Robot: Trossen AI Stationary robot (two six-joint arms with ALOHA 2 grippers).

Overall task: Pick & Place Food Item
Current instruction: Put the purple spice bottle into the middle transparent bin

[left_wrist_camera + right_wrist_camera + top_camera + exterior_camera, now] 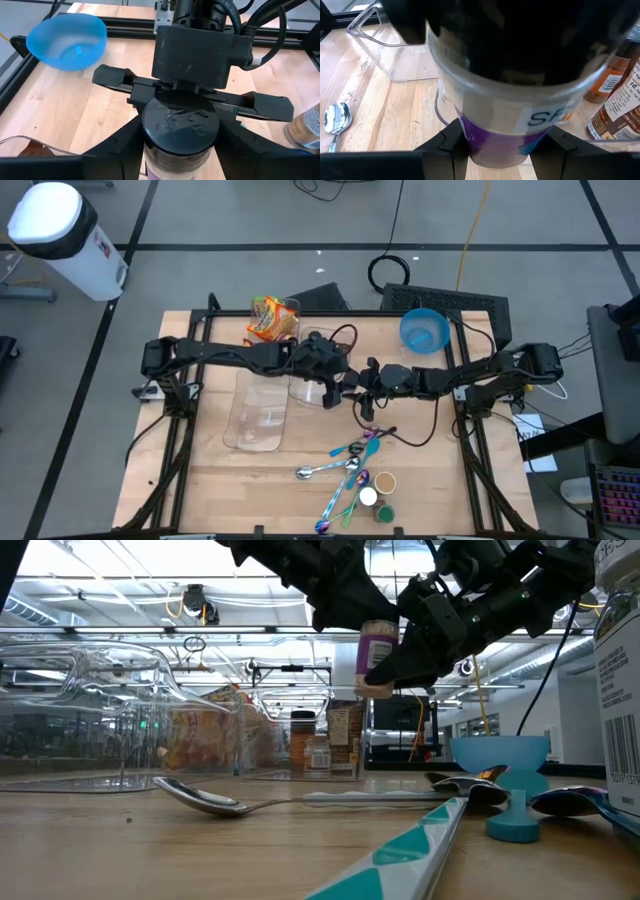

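Both tools [385, 665] seemingly on jar [377, 650].

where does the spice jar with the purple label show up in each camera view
High view: spice jar mid-table, mostly hidden between the two grippers.
Low view: jar raised, upper centre.
Left wrist view: its black lid bottom centre.
Right wrist view: fills the centre.
Shared landmark: blue bowl, visible in most views.

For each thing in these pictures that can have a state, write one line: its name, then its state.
Spice jar: lid on, held in the air between both grippers.
Right gripper: shut on the jar's body.
Left gripper: fingers either side of the jar's lid end.
Blue bowl: upright, empty.
Clear container: on the table, empty.
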